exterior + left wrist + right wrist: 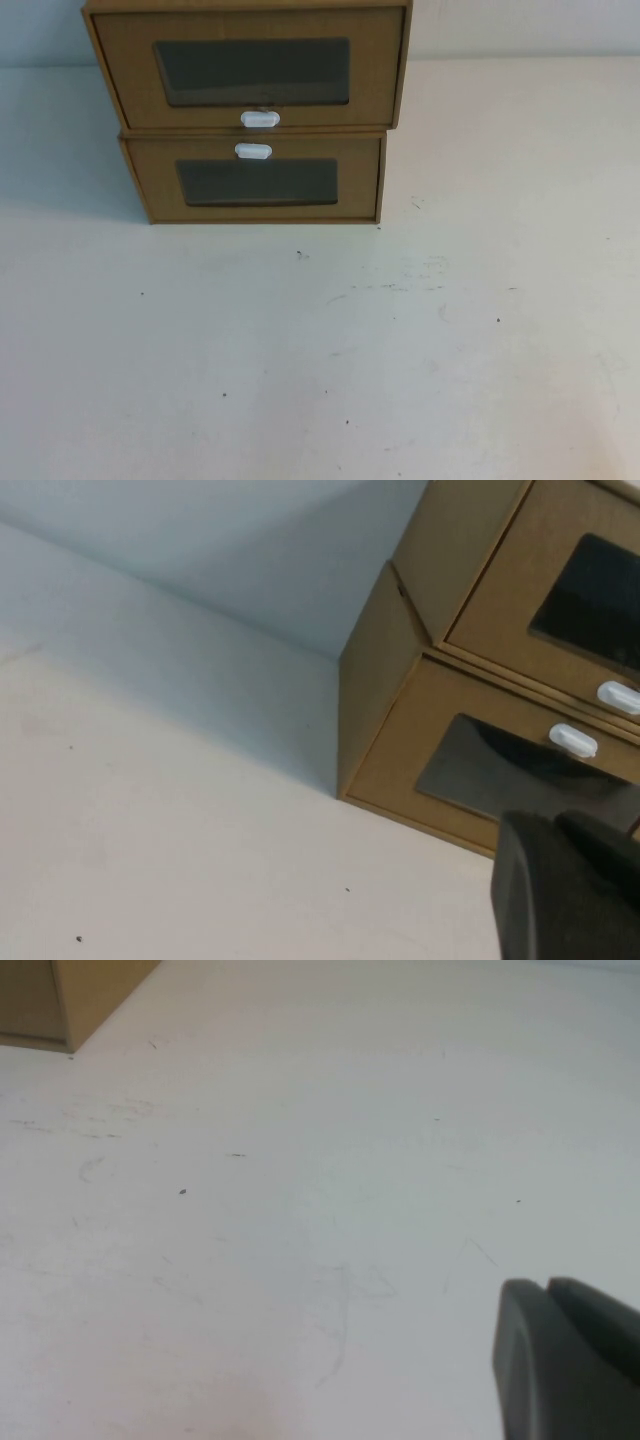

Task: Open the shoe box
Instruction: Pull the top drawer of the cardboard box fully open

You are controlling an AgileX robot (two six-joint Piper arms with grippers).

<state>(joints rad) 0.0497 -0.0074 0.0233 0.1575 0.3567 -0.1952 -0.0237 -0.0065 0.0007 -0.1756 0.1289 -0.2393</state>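
Two brown shoe boxes stand stacked at the back of the table, the upper box [250, 65] on the lower box [255, 180]. Each front has a dark window and a white handle: the upper handle [260, 119] and the lower handle [253, 152]. Both fronts sit flush and closed. In the left wrist view the lower box [400, 750] and its handle [573, 740] lie ahead of my left gripper [555, 825], which is shut, empty and apart from the boxes. My right gripper [548, 1285] is shut and empty over bare table, far from the box corner [95, 990]. Neither gripper shows in the high view.
The white table [400, 350] carries only small specks and scuff marks in front of and to the right of the boxes. A pale wall [520, 25] rises behind the boxes.
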